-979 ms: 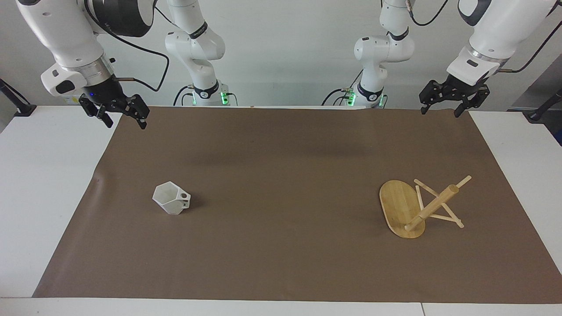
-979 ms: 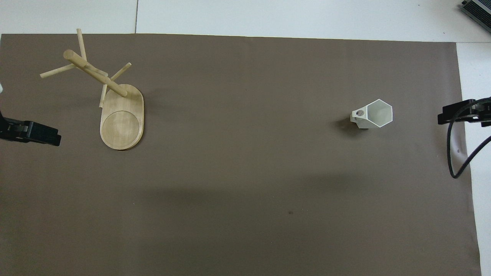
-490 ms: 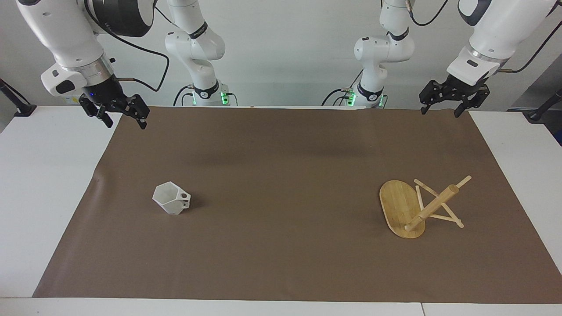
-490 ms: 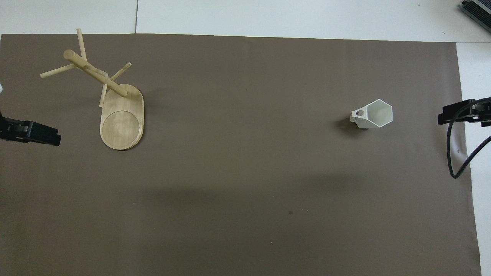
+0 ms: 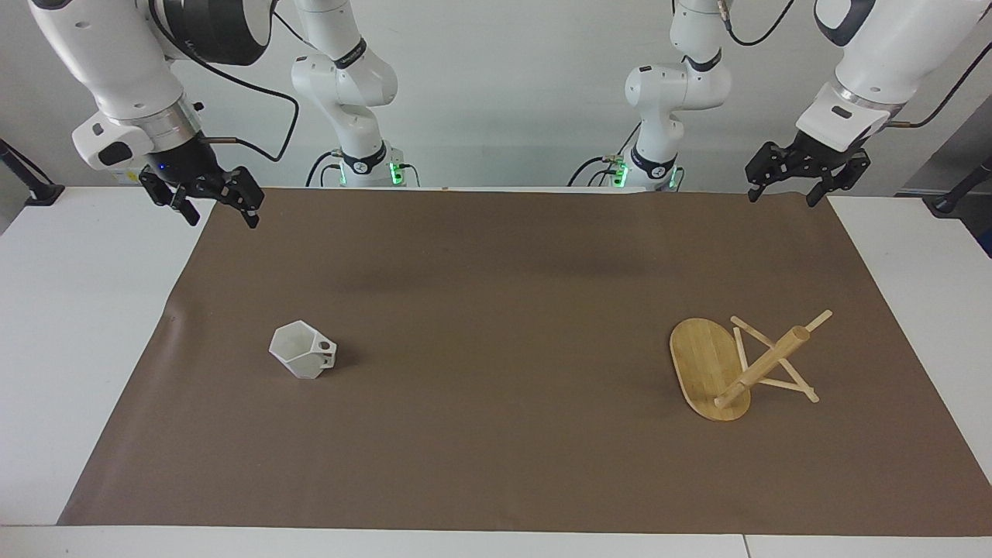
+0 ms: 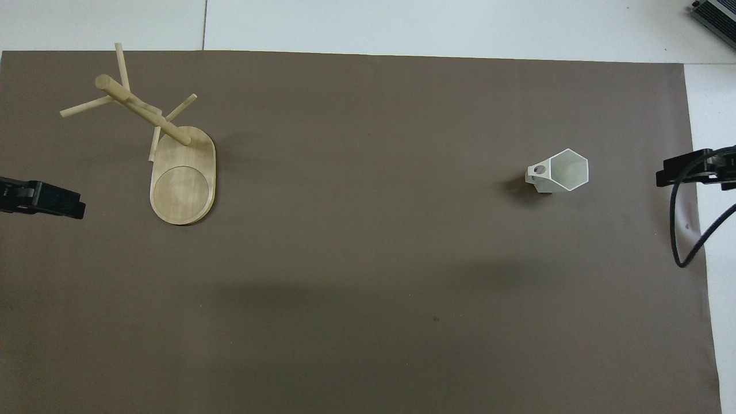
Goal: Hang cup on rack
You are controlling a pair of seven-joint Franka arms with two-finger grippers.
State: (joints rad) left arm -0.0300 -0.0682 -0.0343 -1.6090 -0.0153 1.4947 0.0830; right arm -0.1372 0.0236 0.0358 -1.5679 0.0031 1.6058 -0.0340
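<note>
A: What is closest to the robots' edge of the table?

B: The two grippers. The left gripper (image 5: 803, 186) hangs in the air over the corner of the brown paper sheet (image 5: 496, 310) at the left arm's end, near the robots' edge. Its fingers are spread apart and hold nothing. The right gripper (image 5: 213, 203) hangs over the sheet's corner at the right arm's end, also spread and empty.

A: And farther out on the table?

B: The small white faceted cup with a hexagonal rim and a blocky handle with a round hole (image 5: 302, 350) stands upright on the sheet, toward the right arm's end, about midway between the robots' edge and the outer edge. Its handle points to the middle of the table. Nothing touches it.

A: Where is the rack?

B: The light bamboo mug tree with an oval flat base, a thick round post and thin pegs (image 5: 709, 368) stands toward the left arm's end, well apart from the cup. In the overhead view its post (image 6: 144, 110) rises from the end of the base (image 6: 183, 192) that is farther from the robots. No cup hangs on the pegs.
</note>
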